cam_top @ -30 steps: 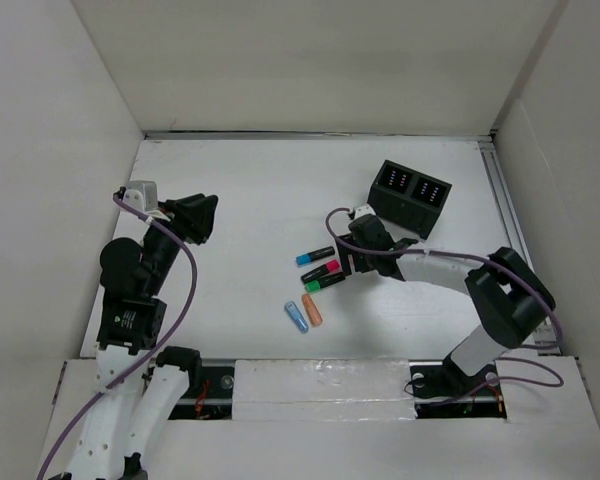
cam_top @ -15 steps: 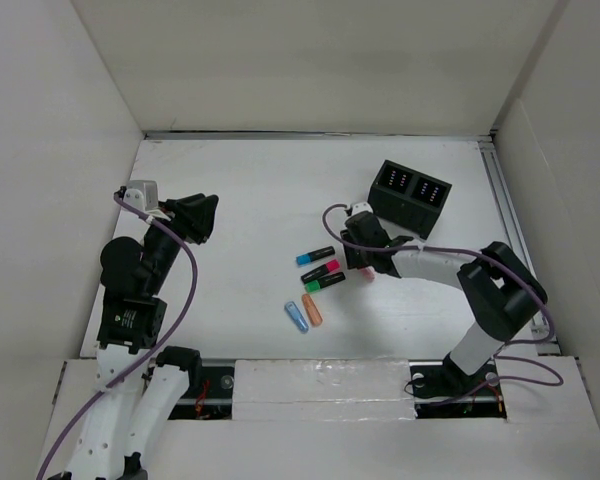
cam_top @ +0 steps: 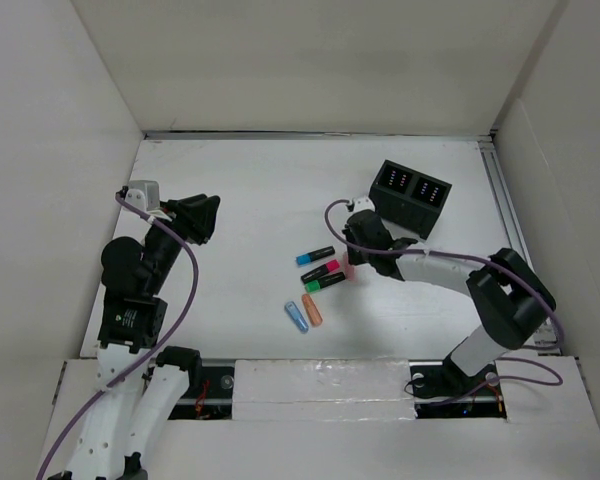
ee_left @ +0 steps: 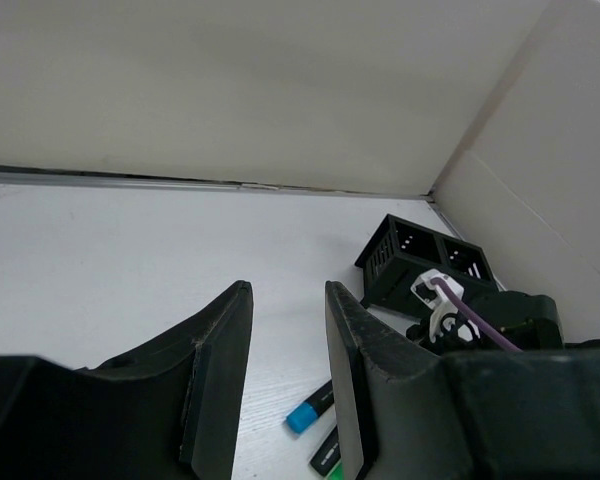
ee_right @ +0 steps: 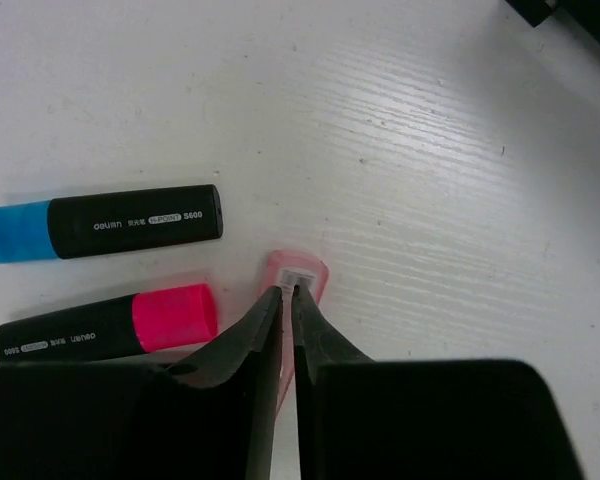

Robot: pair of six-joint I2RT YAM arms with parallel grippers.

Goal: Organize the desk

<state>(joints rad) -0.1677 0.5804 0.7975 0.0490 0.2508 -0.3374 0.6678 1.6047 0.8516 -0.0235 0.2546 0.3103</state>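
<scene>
The small black two-compartment plastic holder box (cam_top: 410, 197) serves as landmark on the large flat matte white desk (cam_top: 250, 190). Near its front left lie three black-barrelled highlighters side by side: the blue-capped highlighter (cam_top: 314, 255) nearest the box, then the pink-capped highlighter (cam_top: 321, 269), then the green-capped highlighter (cam_top: 324, 283). Farther out the same way lie a short light-blue marker (cam_top: 296, 317) and, just beside it on the box side, a short orange marker (cam_top: 312, 310). A pale pink cap-like piece (ee_right: 298, 277) sits between the pink-capped highlighter and the box.

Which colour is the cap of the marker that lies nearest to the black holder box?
Blue: the marker has a black body and a blue cap. The right wrist view shows it best.
</scene>
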